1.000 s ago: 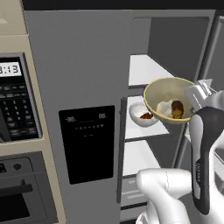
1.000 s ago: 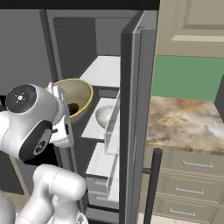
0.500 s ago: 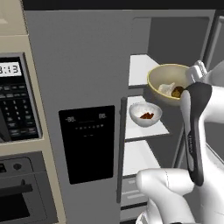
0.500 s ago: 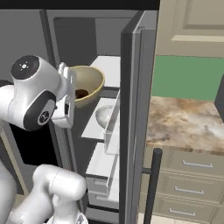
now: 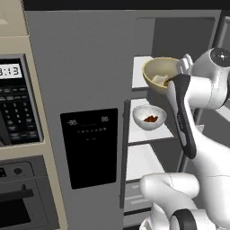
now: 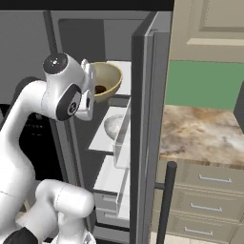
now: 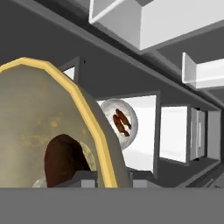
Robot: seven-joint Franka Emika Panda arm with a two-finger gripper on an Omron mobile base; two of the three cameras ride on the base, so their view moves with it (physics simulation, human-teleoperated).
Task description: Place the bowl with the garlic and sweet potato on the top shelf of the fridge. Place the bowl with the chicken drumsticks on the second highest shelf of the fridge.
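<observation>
My gripper [image 7: 113,176] is shut on the rim of the tan-yellow bowl [image 5: 158,72], holding it tilted at the front edge of the fridge's top shelf [image 5: 138,66]. In the bowl lie the white garlic [image 5: 158,80] and the dark sweet potato [image 7: 64,159]. From the right side the bowl [image 6: 107,80] hangs just past my hand [image 6: 89,81]. One shelf lower sits the white bowl [image 5: 149,118] with reddish-brown chicken drumsticks [image 7: 120,123] in it. The hand view has this bowl [image 7: 126,117] behind the tan rim.
The shut fridge door with its black dispenser panel [image 5: 90,150] stands left of the opening. The open right door [image 6: 148,119] carries clear bins [image 6: 125,138]. A black wall oven [image 5: 18,103] is at far left; a marble counter [image 6: 205,138] at right.
The arm has raised the tan-yellow bowl and carried it inward, from in front of the second shelf up to the top shelf's edge. The white bowl has stayed put.
</observation>
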